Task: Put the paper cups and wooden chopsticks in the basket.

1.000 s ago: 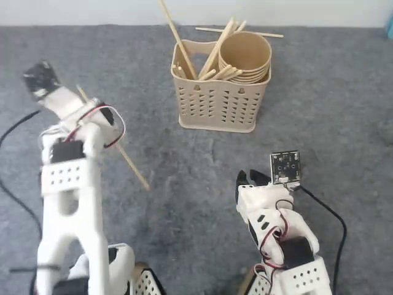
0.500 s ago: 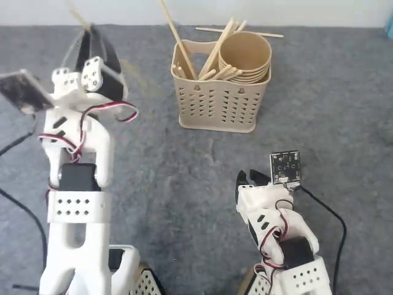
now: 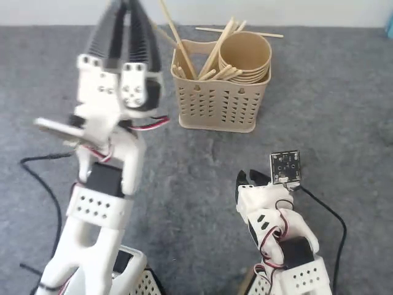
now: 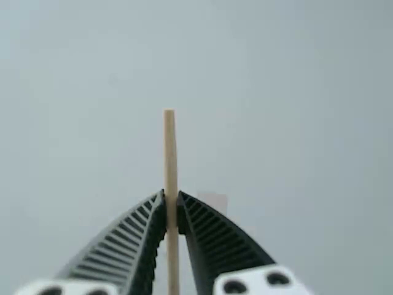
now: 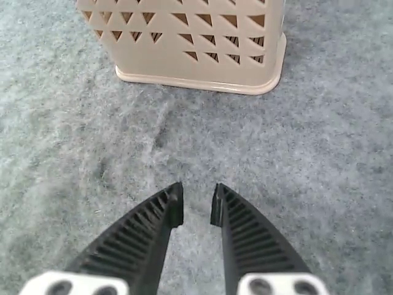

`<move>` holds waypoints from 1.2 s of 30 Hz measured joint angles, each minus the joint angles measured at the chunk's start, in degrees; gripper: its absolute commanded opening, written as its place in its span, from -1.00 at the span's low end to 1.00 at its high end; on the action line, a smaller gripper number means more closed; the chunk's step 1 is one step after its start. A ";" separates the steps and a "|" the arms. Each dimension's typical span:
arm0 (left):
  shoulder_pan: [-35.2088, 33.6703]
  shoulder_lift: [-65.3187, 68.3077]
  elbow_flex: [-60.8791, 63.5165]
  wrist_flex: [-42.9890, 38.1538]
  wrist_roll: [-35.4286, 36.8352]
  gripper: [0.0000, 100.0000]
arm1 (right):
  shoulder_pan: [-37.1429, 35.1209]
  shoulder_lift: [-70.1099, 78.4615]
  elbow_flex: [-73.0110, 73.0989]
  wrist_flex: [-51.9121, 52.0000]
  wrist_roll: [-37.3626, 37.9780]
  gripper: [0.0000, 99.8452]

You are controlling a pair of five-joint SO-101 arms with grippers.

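The beige basket (image 3: 215,104) stands at the back centre and holds a stack of paper cups (image 3: 245,55) and several wooden chopsticks (image 3: 212,58). My left gripper (image 3: 126,15) is raised high just left of the basket, pointing at the back wall. It is shut on one wooden chopstick (image 4: 170,153), which sticks out past the left gripper's (image 4: 171,200) tips. My right gripper (image 3: 249,179) rests low over the carpet in front of the basket (image 5: 184,43). The right gripper (image 5: 196,206) is slightly open with nothing between its fingers.
Grey carpet (image 3: 325,123) covers the table, with a pale wall behind it. One chopstick (image 3: 270,34) lies on the carpet behind the basket. Cables trail from both arm bases.
My left arm has lifted and swung right, from the left side towards the basket, carrying the chopstick. The right arm has not moved.
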 measured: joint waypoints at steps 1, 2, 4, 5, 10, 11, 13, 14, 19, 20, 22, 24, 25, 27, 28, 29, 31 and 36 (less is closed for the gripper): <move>0.53 1.23 0.00 -0.18 -1.05 -0.98 | 0.00 0.00 0.00 0.00 0.00 -0.83; 0.62 2.81 0.00 -0.79 -1.41 -0.98 | 0.00 0.00 0.00 0.00 0.00 -0.83; 0.62 6.51 0.00 -2.46 -1.76 -0.98 | 0.00 0.00 0.00 0.00 0.09 -0.83; 0.62 8.62 0.00 -3.96 -1.85 -0.98 | 0.00 0.00 0.00 0.00 0.09 -0.83; 0.62 18.02 0.00 -9.32 -2.11 -0.98 | 0.00 0.00 0.00 0.00 0.09 -0.83; 0.70 19.34 0.00 -9.49 -2.20 -0.98 | 0.00 0.00 0.00 0.00 0.09 -0.83; 0.70 21.71 0.00 -9.58 -2.29 -0.98 | 0.00 0.00 0.00 0.00 0.09 -0.83; 0.70 22.77 0.00 -9.58 -2.29 -0.98 | 0.00 0.00 0.00 0.00 0.09 -0.83; 0.70 26.73 0.00 -9.58 -2.29 -0.97 | 0.00 0.00 0.00 0.00 0.09 -0.83; 0.70 26.90 0.00 -9.58 -2.29 -0.95 | 0.00 0.00 0.00 0.00 0.09 -0.83; 0.70 27.25 0.00 -9.14 -2.37 -0.83 | 0.00 0.00 0.00 0.00 0.09 -0.83; 0.70 27.25 0.00 -6.33 -2.20 -0.64 | 0.00 0.00 0.00 0.00 0.09 -0.83; 0.70 27.25 0.00 -4.13 -2.37 -0.55 | 0.00 0.00 0.00 0.00 0.09 -0.83; 0.70 26.81 0.00 0.79 -2.37 -0.40 | 0.00 0.00 0.00 0.00 0.09 -0.83; 0.70 26.11 0.00 3.25 -2.37 -0.36 | 0.00 0.00 0.00 0.00 0.09 -0.83; 0.70 25.05 0.00 5.80 -2.37 -0.34 | 0.00 0.00 0.00 0.00 0.09 -0.83; 0.70 22.42 0.00 10.81 -2.37 -0.33 | 0.00 0.00 0.00 0.00 0.09 -0.83; 0.70 13.80 0.88 20.66 -2.46 -0.33 | 0.00 0.00 0.00 0.00 0.09 -0.83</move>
